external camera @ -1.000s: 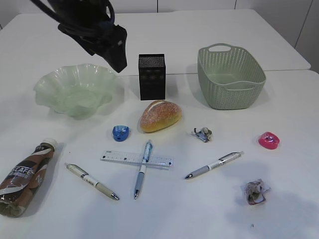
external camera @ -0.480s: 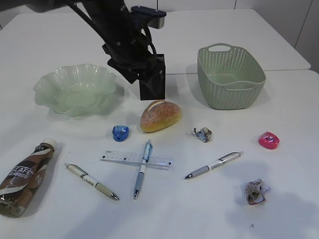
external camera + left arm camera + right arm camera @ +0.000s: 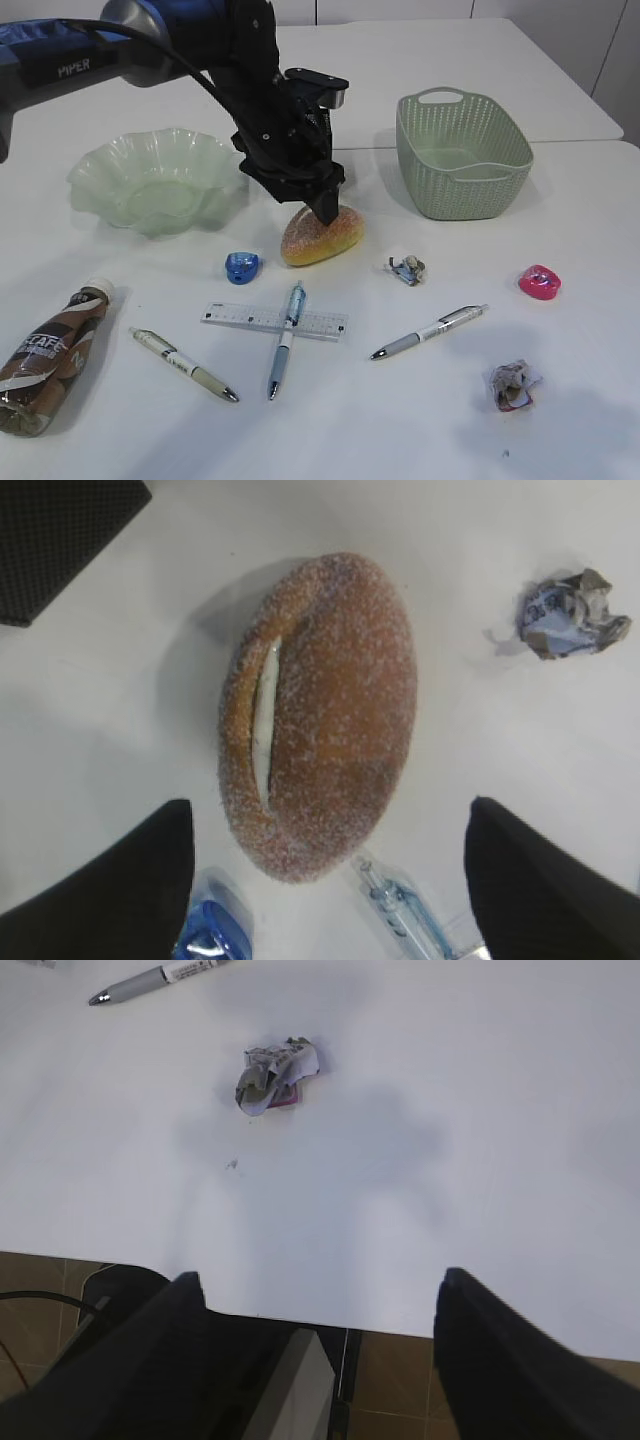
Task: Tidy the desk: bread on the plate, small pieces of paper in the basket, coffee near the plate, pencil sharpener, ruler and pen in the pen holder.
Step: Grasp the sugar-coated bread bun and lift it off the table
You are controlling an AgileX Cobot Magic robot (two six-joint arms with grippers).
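Left gripper hangs directly over the bread, jaws spread wide, one on either side of the loaf, nothing held. Bread lies on the table, between and below the fingers. Plate off to the gripper's left. Right gripper wide too, empty; crumpled paper ahead of it.

the wide white matte surface carries everything and shows soft grey shadows. a second white tabletop adjoins that surface at its far edge, a thin seam between them. below the surface's near edge, brown tiled floor shows, with a black cable lying on it.
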